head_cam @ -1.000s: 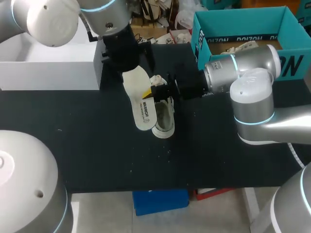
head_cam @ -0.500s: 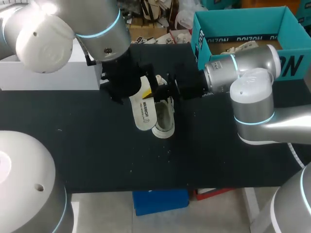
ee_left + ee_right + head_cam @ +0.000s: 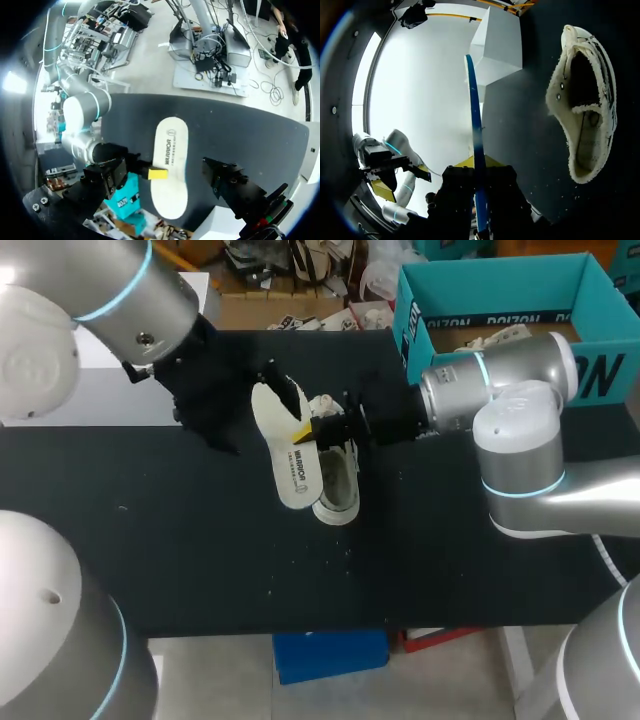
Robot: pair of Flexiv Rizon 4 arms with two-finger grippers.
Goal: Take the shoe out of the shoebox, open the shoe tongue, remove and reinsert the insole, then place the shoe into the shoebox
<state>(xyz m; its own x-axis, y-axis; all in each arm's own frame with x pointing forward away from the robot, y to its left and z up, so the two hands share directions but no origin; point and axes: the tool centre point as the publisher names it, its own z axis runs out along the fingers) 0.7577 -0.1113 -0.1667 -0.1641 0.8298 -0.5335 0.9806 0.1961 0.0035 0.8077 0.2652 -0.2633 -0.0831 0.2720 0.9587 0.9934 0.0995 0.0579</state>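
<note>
**Thin grip on the insole, nothing holding the shoe**

My right pincer (image 3: 308, 430) is clenched on the insole (image 3: 285, 460). It nips one long edge about halfway along, so both ends hang free. In the right wrist view the insole stands edge-on between my yellow tips. My left pincer (image 3: 166, 169) is released, its fingers wide and facing the insole without touching it. The shoe (image 3: 338, 480) lies on the desk (image 3: 180, 550) just beside the insole, mouth up, and nothing holds it. The teal shoebox (image 3: 408, 315) stands behind my right arm.

The worst risk, I judge, is the insole swivelling or slipping out of so small a bite as I steer its toe end into the shoe. It looks soft, so it could buckle at the collar rather than slide in flat. The loose shoe would likely skid or roll under that push. My left pincer should pin it first.
</note>
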